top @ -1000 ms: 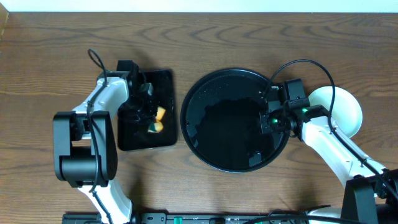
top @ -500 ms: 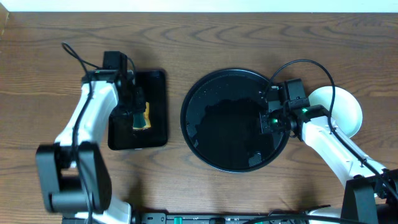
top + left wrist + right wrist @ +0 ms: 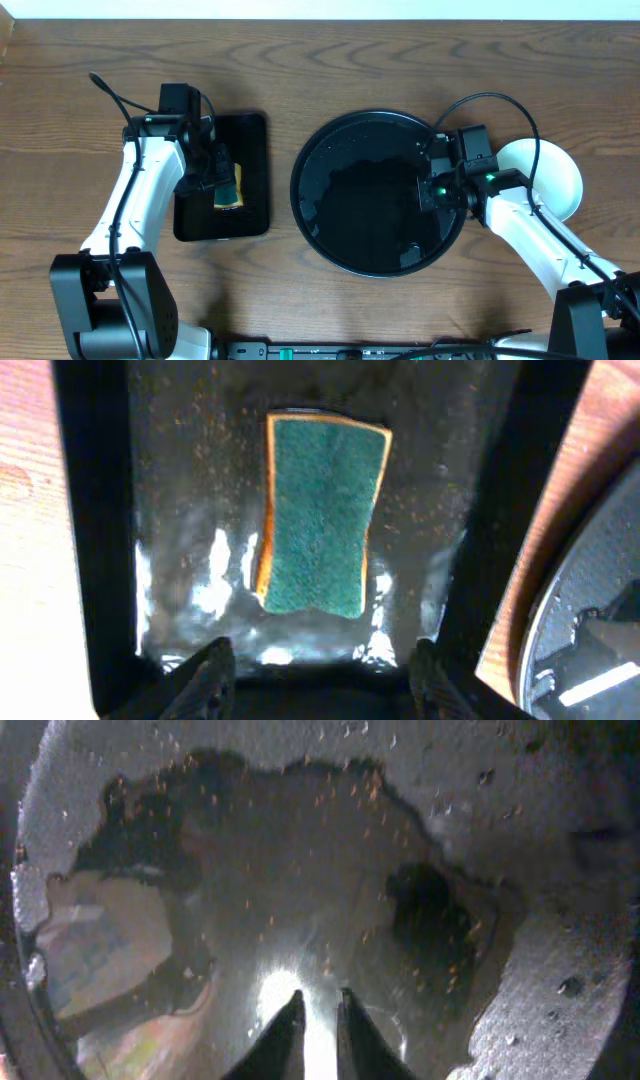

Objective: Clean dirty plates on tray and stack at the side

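Overhead, my left gripper (image 3: pixel 222 180) hangs released above the sponge (image 3: pixel 320 515), which lies green side up in the small tray (image 3: pixel 255 140). My right gripper (image 3: pixel 318 1020), empty and nearly clenched, hovers over the wet round tray (image 3: pixel 330 140). White plates (image 3: pixel 560 175) sit stacked on the counter (image 3: pixel 400 60), just beside it.

Sponge (image 3: pixel 322 518) lies alone in rectangular tray (image 3: pixel 255 200), left pincer (image 3: pixel 322 665) overhead blocks drop-in. Round tray (image 3: pixel 330 240) floor bare; right pincer (image 3: pixel 318 1020) occupies its right side. Desk (image 3: pixel 320 60) behind open.
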You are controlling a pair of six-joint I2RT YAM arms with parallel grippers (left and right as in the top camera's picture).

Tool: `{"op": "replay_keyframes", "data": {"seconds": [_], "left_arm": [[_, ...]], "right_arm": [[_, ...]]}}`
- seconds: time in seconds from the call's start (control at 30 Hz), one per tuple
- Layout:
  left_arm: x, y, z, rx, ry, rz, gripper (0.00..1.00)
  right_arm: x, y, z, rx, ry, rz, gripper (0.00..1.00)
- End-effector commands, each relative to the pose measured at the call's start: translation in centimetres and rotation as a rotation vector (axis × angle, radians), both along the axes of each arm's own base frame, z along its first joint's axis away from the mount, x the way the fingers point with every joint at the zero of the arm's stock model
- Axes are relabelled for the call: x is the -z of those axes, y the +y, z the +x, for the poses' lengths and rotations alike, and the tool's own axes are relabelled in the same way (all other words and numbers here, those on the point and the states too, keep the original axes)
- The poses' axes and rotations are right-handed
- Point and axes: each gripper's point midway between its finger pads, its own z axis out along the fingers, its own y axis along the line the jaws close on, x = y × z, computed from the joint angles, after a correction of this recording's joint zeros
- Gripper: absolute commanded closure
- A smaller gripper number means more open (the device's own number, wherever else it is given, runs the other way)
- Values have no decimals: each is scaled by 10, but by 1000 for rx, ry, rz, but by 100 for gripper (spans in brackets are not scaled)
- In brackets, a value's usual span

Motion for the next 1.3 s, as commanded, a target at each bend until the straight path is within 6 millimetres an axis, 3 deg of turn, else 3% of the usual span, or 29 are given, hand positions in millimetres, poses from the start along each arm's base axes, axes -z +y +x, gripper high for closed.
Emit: {"op": "replay_keyframes", "data": {"seconds": [0.0, 0.1, 0.17, 0.23, 0.4, 0.53, 0.67, 0.93, 1.27], "left_arm": [[-19, -6, -4, 2, -44, -22, 37], [-36, -4, -8, 0, -85, -9, 26], [-46, 5, -13, -23, -104, 37, 21], [-53, 13, -22, -36, -107, 86, 21], [-60, 39, -55, -114, -22, 227, 20], [-61, 37, -70, -110, 27, 222, 20], [-63, 24, -74, -76, 3, 148, 20], [-85, 20, -92, -54, -170, 127, 20], [-125, 19, -127, -158, -641, 84, 19]], "right_arm": [[-1, -5, 10, 8, -47, -46, 80], [-9, -18, 22, 52, -91, -111, 60], [-20, -30, 29, 90, -109, -158, 35], [-36, -43, 35, 155, -120, -181, 1], [-80, -78, 37, 273, -135, -175, 1], [-104, -109, 23, 378, -134, -138, 1], [-112, -127, -2, 408, -103, -157, 1], [-117, -125, -45, 384, -166, -168, 1], [-115, -124, -82, 387, -343, -163, 1]]}}
